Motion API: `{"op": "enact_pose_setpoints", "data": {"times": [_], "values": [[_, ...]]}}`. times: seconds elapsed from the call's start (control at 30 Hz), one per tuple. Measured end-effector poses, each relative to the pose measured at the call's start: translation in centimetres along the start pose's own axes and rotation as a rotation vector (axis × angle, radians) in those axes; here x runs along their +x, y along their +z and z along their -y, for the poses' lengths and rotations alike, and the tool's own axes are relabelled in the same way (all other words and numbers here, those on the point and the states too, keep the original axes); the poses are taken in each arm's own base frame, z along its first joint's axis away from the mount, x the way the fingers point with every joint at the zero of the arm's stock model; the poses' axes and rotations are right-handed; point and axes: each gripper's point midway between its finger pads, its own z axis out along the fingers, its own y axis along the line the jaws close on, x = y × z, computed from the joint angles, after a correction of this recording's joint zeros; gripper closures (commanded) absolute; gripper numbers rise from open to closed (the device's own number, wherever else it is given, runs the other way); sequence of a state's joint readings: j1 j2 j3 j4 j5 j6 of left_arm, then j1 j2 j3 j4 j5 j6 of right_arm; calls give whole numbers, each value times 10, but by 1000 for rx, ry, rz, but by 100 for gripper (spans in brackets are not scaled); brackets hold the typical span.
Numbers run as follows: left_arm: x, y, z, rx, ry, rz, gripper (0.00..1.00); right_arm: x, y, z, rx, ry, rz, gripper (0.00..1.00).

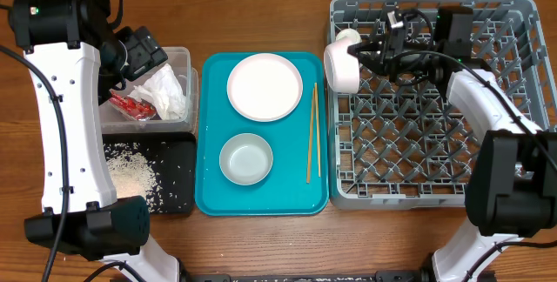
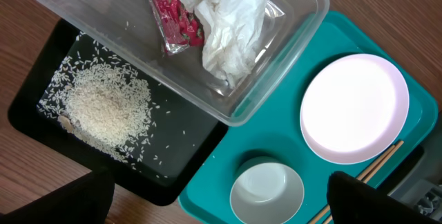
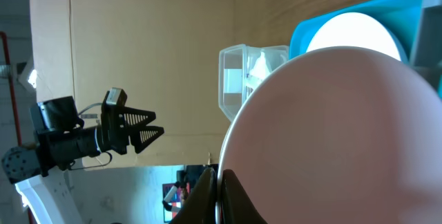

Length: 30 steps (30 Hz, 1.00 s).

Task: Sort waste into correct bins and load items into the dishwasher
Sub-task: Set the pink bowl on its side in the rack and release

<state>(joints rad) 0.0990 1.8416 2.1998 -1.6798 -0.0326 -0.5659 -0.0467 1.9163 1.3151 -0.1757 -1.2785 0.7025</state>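
Bowl pinched at rack's edge

Right gripper (image 1: 365, 52) is clamped onto the rim of the pink bowl (image 1: 341, 66), holding it on edge at the left wall of the grey dish rack (image 1: 522, 99), just beside the cream cup (image 1: 348, 36) near the rack's far-left corner. Left gripper (image 1: 141, 54) hangs with its fingers spread wide over the clear tub (image 1: 178, 56), which holds the napkin (image 1: 167, 90) and red wrapper (image 1: 130, 106). Rice (image 1: 130, 176) lies on the black tray (image 1: 178, 143). Plate (image 1: 265, 86), pale bowl (image 1: 245, 158) and chopsticks (image 1: 312, 130) rest on the teal tray (image 1: 209, 204).
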Motion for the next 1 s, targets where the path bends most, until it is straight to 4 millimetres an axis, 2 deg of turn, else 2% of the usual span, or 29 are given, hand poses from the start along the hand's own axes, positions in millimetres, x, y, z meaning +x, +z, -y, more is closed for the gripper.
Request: {"op": "enact_pose_setpoints", "data": {"times": [0.27,0.43,0.67,0.7,0.9,1.0], "values": [[0,0,0,0,0,0,0,-9,-20,9,8,25,49,96],[0,0,0,0,0,0,0,-11,-23,17,28,43,69,94],[0,0,0,0,0,0,0,-15,-32,32,62,62,106,88],[0,0,0,0,0,0,0,-16,-35,33,65,65,112,86],[0,0,0,0,0,0,0,-23,-56,43,80,96,159,63],[0,0,0,0,0,0,0,-24,-65,46,84,93,174,60]]}}
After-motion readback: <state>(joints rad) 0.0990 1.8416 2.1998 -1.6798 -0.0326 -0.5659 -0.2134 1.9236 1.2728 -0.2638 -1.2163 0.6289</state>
